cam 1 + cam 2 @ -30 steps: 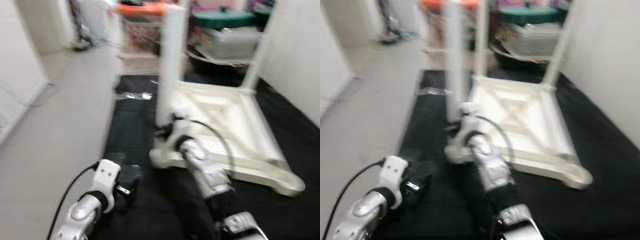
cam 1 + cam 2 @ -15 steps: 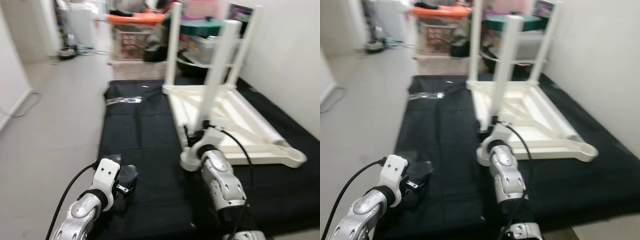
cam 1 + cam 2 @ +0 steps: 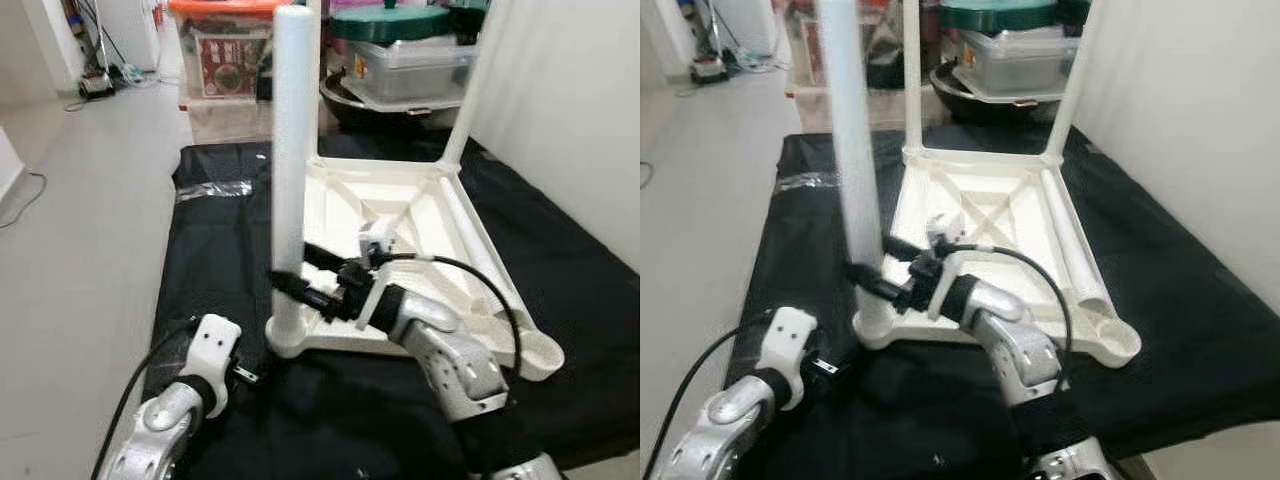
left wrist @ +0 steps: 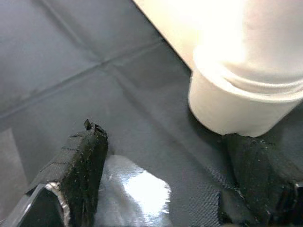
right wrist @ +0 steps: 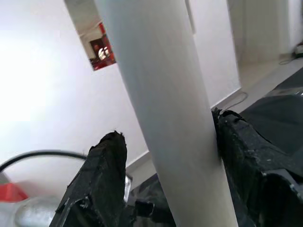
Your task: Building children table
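Pale grey floor (image 3: 90, 200) along the left, brightly lit. Black cloth (image 3: 590, 300) spread over it, reaching a plain white wall (image 3: 570, 90) on the right. At the cloth's far edge, clear storage bins: orange-lidded bin (image 3: 222, 40) and green-lidded bin (image 3: 405, 45). Cables (image 3: 100, 60) at the far left corner.

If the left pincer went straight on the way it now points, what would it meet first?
Probably the round corner socket of the upturned white table, where the near leg stands. The left pincer is open, low over the black cloth, and that socket lies ahead of its right finger; depth is uncertain.
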Available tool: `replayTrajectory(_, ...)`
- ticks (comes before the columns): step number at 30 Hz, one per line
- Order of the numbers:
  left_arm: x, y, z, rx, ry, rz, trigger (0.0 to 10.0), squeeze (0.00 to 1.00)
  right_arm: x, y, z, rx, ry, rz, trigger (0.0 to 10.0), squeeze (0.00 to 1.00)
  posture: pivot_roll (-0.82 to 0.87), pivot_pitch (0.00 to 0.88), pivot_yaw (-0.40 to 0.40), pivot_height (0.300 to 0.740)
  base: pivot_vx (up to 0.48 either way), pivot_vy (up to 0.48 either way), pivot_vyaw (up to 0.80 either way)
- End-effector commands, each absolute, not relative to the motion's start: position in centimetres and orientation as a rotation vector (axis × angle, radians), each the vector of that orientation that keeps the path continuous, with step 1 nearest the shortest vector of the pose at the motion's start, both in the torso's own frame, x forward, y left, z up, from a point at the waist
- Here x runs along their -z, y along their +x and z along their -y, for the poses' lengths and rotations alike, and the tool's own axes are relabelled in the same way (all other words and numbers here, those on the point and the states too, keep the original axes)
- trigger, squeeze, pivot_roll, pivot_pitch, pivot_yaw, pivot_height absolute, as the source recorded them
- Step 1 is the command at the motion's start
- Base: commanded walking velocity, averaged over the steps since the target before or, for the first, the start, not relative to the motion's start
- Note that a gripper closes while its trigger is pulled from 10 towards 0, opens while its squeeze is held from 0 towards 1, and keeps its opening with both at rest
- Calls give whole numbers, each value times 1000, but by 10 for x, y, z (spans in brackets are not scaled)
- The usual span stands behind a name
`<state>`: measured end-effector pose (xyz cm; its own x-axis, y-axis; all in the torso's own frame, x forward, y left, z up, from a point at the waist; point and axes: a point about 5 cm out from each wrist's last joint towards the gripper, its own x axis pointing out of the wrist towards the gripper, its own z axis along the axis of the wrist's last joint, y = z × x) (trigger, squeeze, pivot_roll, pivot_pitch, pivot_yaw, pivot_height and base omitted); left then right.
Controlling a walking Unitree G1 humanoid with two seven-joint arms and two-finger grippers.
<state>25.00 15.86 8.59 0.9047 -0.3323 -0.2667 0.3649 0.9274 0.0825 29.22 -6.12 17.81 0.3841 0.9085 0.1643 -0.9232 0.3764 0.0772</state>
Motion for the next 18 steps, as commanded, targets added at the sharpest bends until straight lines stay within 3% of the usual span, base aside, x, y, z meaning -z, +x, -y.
replayTrajectory(1,-85,249,-158,352,141,-257,10000,0,-167,281,37,-1288,153,58,10000,0,142,0,-89,740,0,0,0)
replayTrajectory(9,-86,245,-155,360,134,-260,10000,0,-163,288,26,-1169,47,84,10000,0,126,0,-69,740,0,0,0)
replayTrajectory(10,-87,245,-153,367,135,-257,10000,0,-167,286,27,-1195,80,104,431,0,123,0,-69,740,0,0,0)
replayTrajectory(14,-87,245,-151,377,136,-252,10000,0,-170,284,29,-1210,106,126,0,0,121,0,-70,740,0,0,0)
replayTrajectory(15,-87,245,-152,375,140,-253,10000,0,-168,296,32,-1077,80,107,0,0,119,0,-70,740,0,0,0)
replayTrajectory(16,-87,245,-153,370,139,-252,10000,0,-160,319,46,-778,52,24,0,0,111,0,-71,740,0,0,0)
replayTrajectory(17,-87,245,-153,370,139,-252,10000,0,-160,319,46,-778,52,24,0,0,111,0,-71,740,0,0,0)
replayTrajectory(18,-86,243,-153,367,139,-254,10000,0,-149,340,75,-382,39,-62,0,0,113,0,-75,740,0,0,0)
